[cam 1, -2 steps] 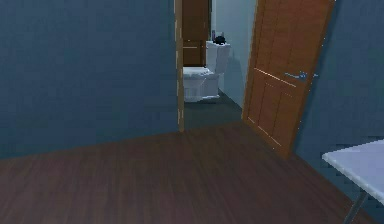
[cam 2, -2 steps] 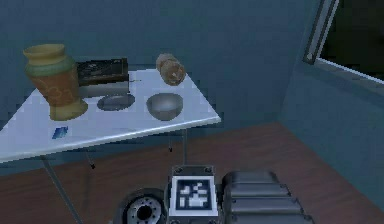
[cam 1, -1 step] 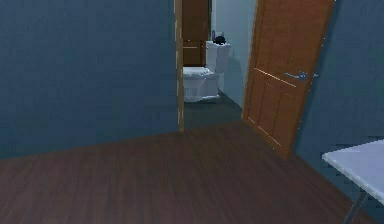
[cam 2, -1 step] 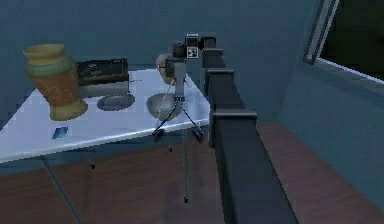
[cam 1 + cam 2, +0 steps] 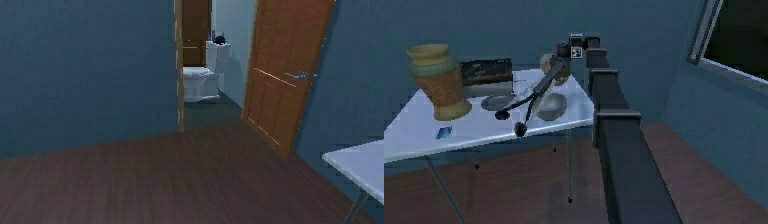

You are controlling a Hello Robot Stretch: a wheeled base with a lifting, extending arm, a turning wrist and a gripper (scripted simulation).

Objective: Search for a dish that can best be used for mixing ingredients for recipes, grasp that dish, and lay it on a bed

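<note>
- A pale grey oval dish (image 5: 552, 106) lies on the white folding table (image 5: 414, 140), near the centre of the arm side view and close to the tabletop's right edge. It reads wider than tall, with its long axis running roughly across the frame. Which way its opening faces is too blurred to tell.
- Left of it lies a flatter grey round dish (image 5: 497, 101). Which of the two suits mixing cannot be told.
- The gripper (image 5: 511, 120) reaches down-left between them, and its thin dark fingers (image 5: 534, 98) cross the flatter dish's edge. I cannot tell how the fingers are set or whether they hold anything.
- The dark square arm (image 5: 619, 130) rises from the bottom edge and hides the table's right corner.
- At the upper left stand a tan ribbed vase (image 5: 442, 80) and a dark boxy object (image 5: 487, 70). A small blue scrap (image 5: 442, 131) lies below them.
- A dark window (image 5: 739, 40) is cut off at the upper right.
- In the forward view a white toilet (image 5: 200, 82) shows through a doorway at top centre. A brown wooden door (image 5: 285, 70) stands to its right.
</note>
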